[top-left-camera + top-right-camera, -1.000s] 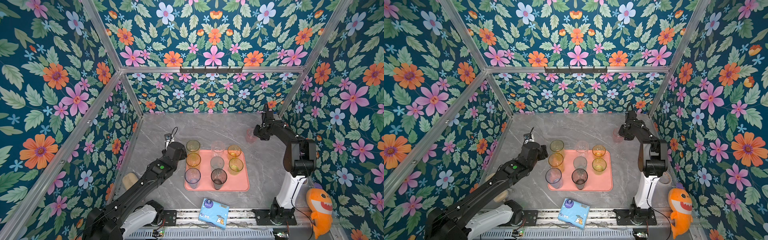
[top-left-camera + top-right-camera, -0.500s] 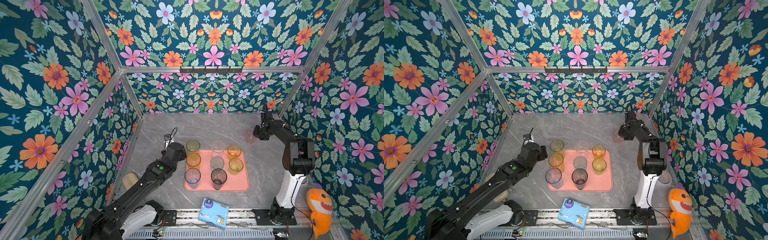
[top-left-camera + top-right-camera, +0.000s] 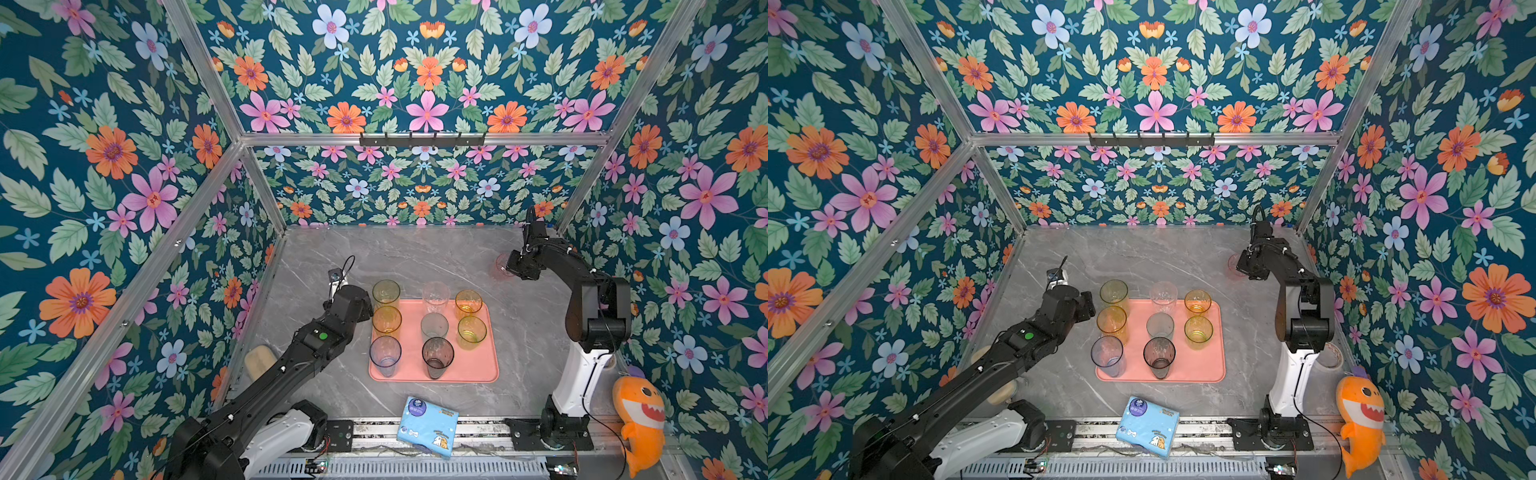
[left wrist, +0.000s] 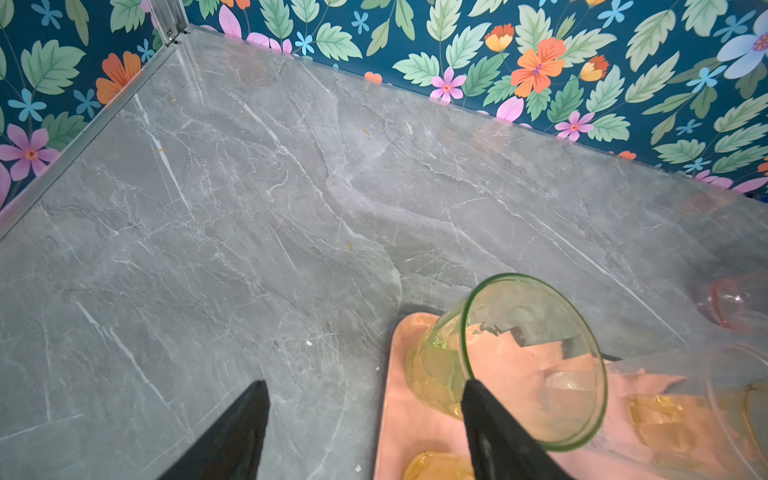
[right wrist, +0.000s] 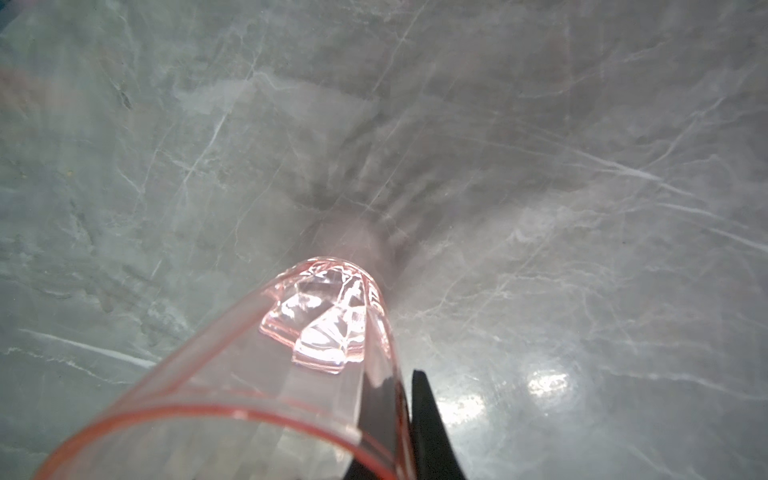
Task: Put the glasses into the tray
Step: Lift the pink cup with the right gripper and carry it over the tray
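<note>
Vertically, mouth up, the translucent pink tumbler (image 5: 249, 374) stood near the far right corner of the grey marble worktop (image 3: 415, 257), wall pinched by the right gripper (image 5: 401, 386); left gripper (image 4: 365, 384) spread.

Walls (image 3: 104, 174): dark teal floral paper on three sides, with pink, orange and pale-blue blooms, green leaves. Aluminium frame bars (image 3: 199, 195) along edges. Black hook rail (image 3: 422, 140) on back bar. Surface (image 3: 415, 257): grey marble, white veins. Bright glare patch (image 5: 546, 382) on it.
</note>
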Tool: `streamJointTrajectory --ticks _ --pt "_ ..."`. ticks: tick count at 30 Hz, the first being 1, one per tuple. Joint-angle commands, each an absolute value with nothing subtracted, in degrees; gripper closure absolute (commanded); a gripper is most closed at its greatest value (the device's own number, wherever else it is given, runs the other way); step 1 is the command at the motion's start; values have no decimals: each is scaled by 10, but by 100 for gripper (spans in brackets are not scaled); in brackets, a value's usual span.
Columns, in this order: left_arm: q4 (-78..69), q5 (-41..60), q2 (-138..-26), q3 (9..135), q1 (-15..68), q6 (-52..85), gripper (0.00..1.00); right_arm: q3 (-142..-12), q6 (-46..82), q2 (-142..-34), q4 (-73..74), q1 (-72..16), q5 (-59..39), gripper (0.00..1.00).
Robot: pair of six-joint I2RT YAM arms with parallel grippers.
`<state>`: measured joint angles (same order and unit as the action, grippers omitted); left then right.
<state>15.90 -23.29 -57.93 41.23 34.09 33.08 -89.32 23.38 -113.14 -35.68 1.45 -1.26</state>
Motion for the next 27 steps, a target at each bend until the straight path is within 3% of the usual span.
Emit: streamJointTrajectory --ticks 1,27 --pt "156 -236 -580 410 340 335 24 -897 232 -1115 -372 14 -16 95" --pt "152 -226 -552 398 340 336 24 -881 212 -891 -523 -29 -34 96"
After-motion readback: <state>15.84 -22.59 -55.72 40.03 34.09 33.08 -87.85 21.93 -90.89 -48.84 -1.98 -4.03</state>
